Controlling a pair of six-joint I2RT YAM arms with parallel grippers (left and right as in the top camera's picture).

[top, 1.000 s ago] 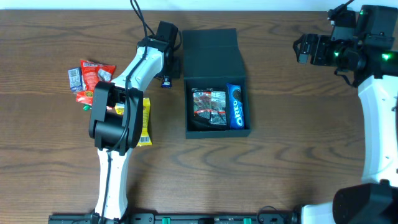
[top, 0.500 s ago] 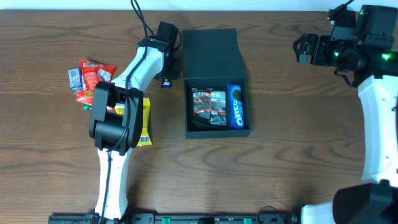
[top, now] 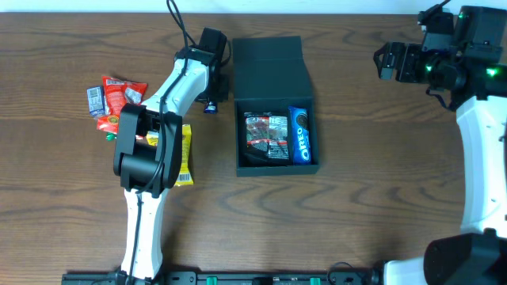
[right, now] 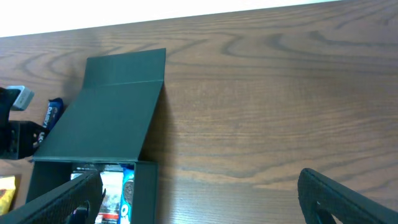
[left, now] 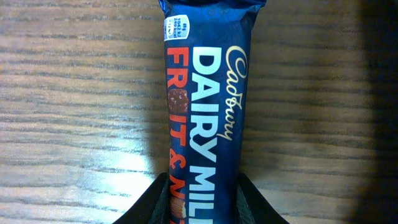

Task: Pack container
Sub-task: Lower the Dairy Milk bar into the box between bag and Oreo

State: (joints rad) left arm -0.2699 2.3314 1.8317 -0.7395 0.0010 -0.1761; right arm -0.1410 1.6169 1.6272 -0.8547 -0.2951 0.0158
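Near the middle of the overhead view we see the container on the wooden table, open, with its flap lid laid back flat toward twelve o'clock. Inside its tray, dark red-and-black packets fill the nine o'clock side and a blue Oreo pack stands along the three o'clock wall. The left gripper hangs just beside the lid's nine o'clock edge, at about ten o'clock from the tray. In the left wrist view its black fingers are clamped on either side of a blue Cadbury Dairy Milk bar, which reaches out over bare wood. At nine o'clock from the container, well apart from it, we find a loose pile of snacks: red packets, a small white-and-blue packet and, partly under the left arm, a yellow packet. The right gripper is up at two o'clock, well clear of the container. In the right wrist view its fingers stand wide apart with nothing between them, looking across the table at the lid.
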